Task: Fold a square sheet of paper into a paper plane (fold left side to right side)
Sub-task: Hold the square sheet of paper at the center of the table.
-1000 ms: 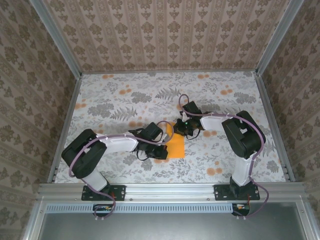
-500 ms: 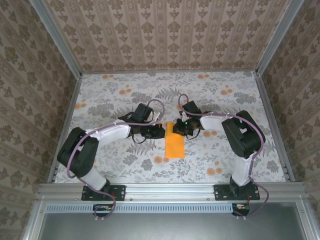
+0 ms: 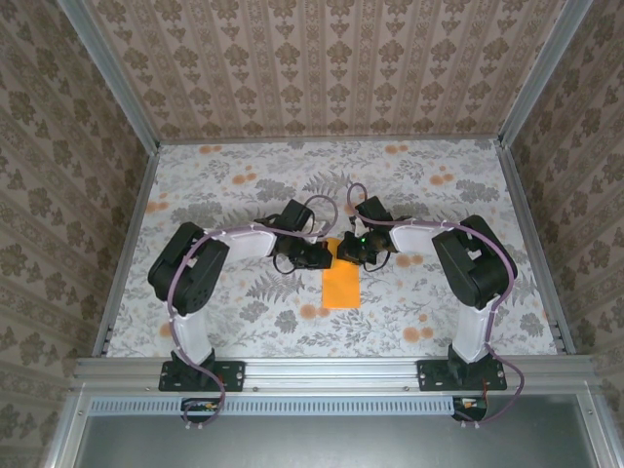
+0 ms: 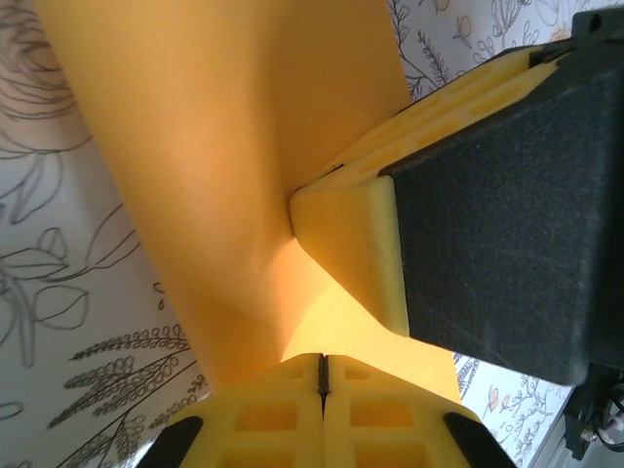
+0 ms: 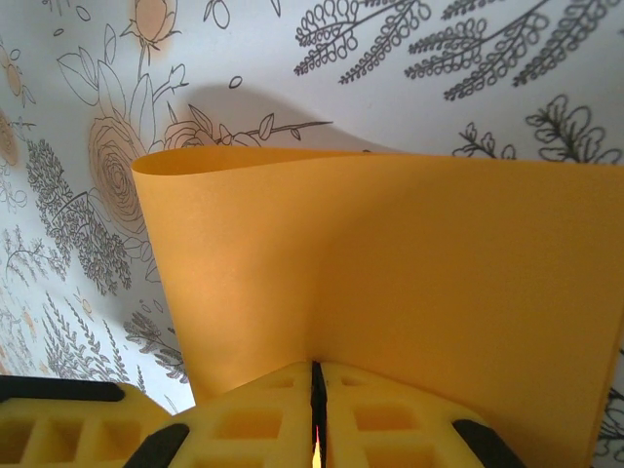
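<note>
The square sheet of paper (image 3: 341, 285) is bright orange and lies on the cloth doubled over into a narrow upright rectangle. My right gripper (image 3: 347, 250) is slightly open at its far end; in the right wrist view the sheet (image 5: 390, 263) curves over from my right gripper (image 5: 315, 369), with a sliver of orange between the jaws. My left gripper (image 3: 318, 256) sits close beside it on the left, shut. In the left wrist view my left gripper (image 4: 323, 363) has its tips against the paper (image 4: 214, 175), with the right gripper's finger (image 4: 356, 244) pressing just ahead. No pointed paper plane shape shows.
The floral cloth (image 3: 439, 195) covers the table. Papered walls and aluminium rails (image 3: 127, 244) close in the left, right and back sides, and a front rail (image 3: 331, 370) carries both arm bases.
My left gripper swept from the paper's near left side up to its far end, beside the right gripper. The paper lies as wide as before. The right arm has stayed put.
</note>
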You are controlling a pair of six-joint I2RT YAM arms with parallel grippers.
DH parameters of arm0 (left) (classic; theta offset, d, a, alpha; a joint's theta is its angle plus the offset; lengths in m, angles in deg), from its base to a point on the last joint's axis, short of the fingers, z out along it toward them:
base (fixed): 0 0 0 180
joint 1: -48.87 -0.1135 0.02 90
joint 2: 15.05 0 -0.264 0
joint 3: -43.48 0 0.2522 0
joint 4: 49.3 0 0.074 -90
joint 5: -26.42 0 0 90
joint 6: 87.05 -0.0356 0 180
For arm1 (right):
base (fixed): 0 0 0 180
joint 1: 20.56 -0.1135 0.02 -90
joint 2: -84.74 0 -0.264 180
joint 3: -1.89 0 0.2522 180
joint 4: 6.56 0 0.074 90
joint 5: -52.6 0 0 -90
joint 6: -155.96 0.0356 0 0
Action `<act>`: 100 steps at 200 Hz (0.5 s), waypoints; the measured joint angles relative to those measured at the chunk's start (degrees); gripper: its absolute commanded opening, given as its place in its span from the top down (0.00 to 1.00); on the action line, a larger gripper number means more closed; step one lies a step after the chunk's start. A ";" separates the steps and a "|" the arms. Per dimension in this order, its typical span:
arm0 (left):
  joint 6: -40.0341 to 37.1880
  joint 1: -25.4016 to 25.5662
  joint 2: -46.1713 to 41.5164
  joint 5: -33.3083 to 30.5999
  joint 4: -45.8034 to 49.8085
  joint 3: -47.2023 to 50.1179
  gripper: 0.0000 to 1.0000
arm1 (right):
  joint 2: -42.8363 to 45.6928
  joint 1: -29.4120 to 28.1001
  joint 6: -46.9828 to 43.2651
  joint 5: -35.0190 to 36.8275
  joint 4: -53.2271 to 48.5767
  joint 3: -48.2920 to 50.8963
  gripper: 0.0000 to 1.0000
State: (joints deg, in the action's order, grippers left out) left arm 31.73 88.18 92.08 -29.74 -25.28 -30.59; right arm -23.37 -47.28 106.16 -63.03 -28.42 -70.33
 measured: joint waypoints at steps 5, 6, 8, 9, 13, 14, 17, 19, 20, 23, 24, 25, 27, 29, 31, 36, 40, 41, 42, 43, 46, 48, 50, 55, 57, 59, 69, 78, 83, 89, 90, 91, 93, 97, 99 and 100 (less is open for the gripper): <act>-0.09 0.13 0.26 -0.04 0.04 -0.20 0.94 | 0.00 0.00 -0.04 -0.04 0.02 0.00 0.88; -0.09 0.13 0.26 -0.04 0.04 -0.20 0.94 | 0.00 0.00 -0.04 -0.07 0.02 0.00 0.88; -0.11 0.20 0.42 -0.07 0.02 -0.26 0.94 | 0.00 0.00 -0.07 -0.09 0.02 0.00 0.88; -0.11 0.24 0.44 -0.11 0.02 -0.28 0.94 | 0.00 0.00 -0.11 -0.09 0.04 0.00 0.88; -0.13 0.39 0.55 -0.17 0.09 -0.37 0.94 | 0.00 0.00 -0.15 -0.11 0.04 0.00 0.88; -0.13 0.39 0.55 -0.17 0.09 -0.37 0.94 | 0.00 0.00 -0.15 -0.11 0.04 0.00 0.88; -0.13 0.46 0.70 -0.22 0.20 -0.48 0.94 | 0.00 0.00 -0.20 -0.15 0.04 0.00 0.88; -0.11 0.48 0.81 -0.22 0.24 -0.52 0.94 | 0.00 0.00 -0.20 -0.15 0.07 0.00 0.88; -0.11 0.52 0.83 -0.22 0.24 -0.55 0.94 | 0.00 0.00 -0.20 -0.15 0.07 0.00 0.88; -0.11 0.66 0.92 -0.28 0.31 -0.61 0.94 | 0.00 0.00 -0.24 -0.17 0.07 0.00 0.88; -0.13 0.70 0.96 -0.33 0.31 -0.61 0.94 | 0.00 0.00 -0.26 -0.17 0.09 0.00 0.88; -0.13 0.72 0.98 -0.37 0.33 -0.63 0.94 | 0.00 -0.02 -0.31 -0.17 0.09 0.00 0.87; -0.13 0.76 1.05 -0.46 0.37 -0.66 0.94 | 0.00 0.00 -0.39 -0.17 0.09 0.00 0.87; -0.13 0.79 1.14 -0.52 0.44 -0.70 0.94 | 0.00 0.00 -0.39 -0.15 0.09 0.00 0.87; -0.11 0.79 1.22 -0.61 0.46 -0.74 0.94 | 0.00 0.00 -0.44 -0.17 0.11 0.00 0.87; -0.11 0.87 1.42 -0.70 0.50 -0.79 0.94 | 0.00 -0.02 -0.61 -0.17 0.11 0.00 0.87; -0.11 0.87 1.62 -0.85 0.57 -0.85 0.94 | 0.00 0.00 -0.66 -0.17 0.11 0.00 0.87; -0.11 0.87 1.62 -0.85 0.57 -0.85 0.94 | 0.00 0.00 -0.70 -0.17 0.11 0.00 0.87; -0.11 0.90 1.70 -0.85 0.59 -0.85 0.94 | 0.00 -0.02 -0.70 -0.17 0.11 0.00 0.86; -0.11 0.90 1.81 -0.94 0.59 -0.85 0.94 | 0.00 -0.02 -0.74 -0.17 0.13 0.00 0.86; -0.11 0.90 1.92 -1.07 0.59 -0.85 0.94 | 0.00 0.00 -0.85 -0.20 0.13 0.00 0.86; -0.11 0.90 1.99 -1.14 0.68 -0.85 0.94 | 0.00 0.00 -0.85 -0.20 0.13 0.00 0.86; -0.11 0.90 2.12 -1.27 0.74 -0.85 0.94 | 0.00 0.00 -0.90 -0.20 0.13 0.00 0.86; -0.11 0.90 2.32 -1.46 0.90 -0.85 0.94 | 0.00 0.00 -1.03 -0.20 0.13 0.00 0.85; -0.09 0.90 2.38 -1.42 0.85 -0.85 0.94 | 0.02 0.00 -1.05 -0.20 0.13 0.00 0.85; -0.09 0.90 2.43 -1.44 0.85 -0.85 0.94 | 0.07 0.00 -1.09 -0.20 0.13 0.00 0.85; -0.09 0.85 2.43 -1.49 0.87 -0.85 0.95 | 0.20 0.00 -1.27 -0.17 0.15 0.00 0.84; -0.09 0.85 2.43 -1.53 0.85 -0.85 0.95 | 0.61 -0.09 -1.49 -0.02 0.04 0.02 0.80; -0.07 0.85 2.43 -1.64 0.85 -0.85 0.95 | 0.87 -0.13 -1.60 0.37 -0.07 0.07 0.79; -0.04 0.85 2.43 -1.70 0.85 -0.85 0.95 | 1.44 -0.11 -1.84 0.83 -0.33 0.20 0.79; 0.00 0.85 2.43 -1.73 0.85 -0.85 0.95 | 1.57 -0.11 -1.92 0.87 -0.39 0.24 0.79; 0.00 0.85 2.43 -1.73 0.85 -0.85 0.95 | 1.81 -0.11 -1.95 0.96 -0.46 0.31 0.79; 0.04 0.85 2.43 -1.75 0.85 -0.85 0.95 | 1.90 -0.11 -1.92 1.07 -0.46 0.37 0.79; 0.09 0.85 2.43 -1.75 0.85 -0.85 0.95 | 2.69 -0.11 -2.21 1.44 -0.83 0.66 0.79; 0.11 0.85 2.43 -1.75 0.83 -0.85 0.95 | 2.97 -0.11 -2.21 1.60 -0.92 0.76 0.79; 0.11 0.85 2.43 -1.75 0.83 -0.85 0.95 | 3.10 -0.11 -2.23 1.66 -0.98 0.81 0.79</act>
State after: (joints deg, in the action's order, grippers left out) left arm 31.84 89.03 94.51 -31.48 -24.45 -31.45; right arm -20.27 -47.39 103.93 -61.37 -29.40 -69.52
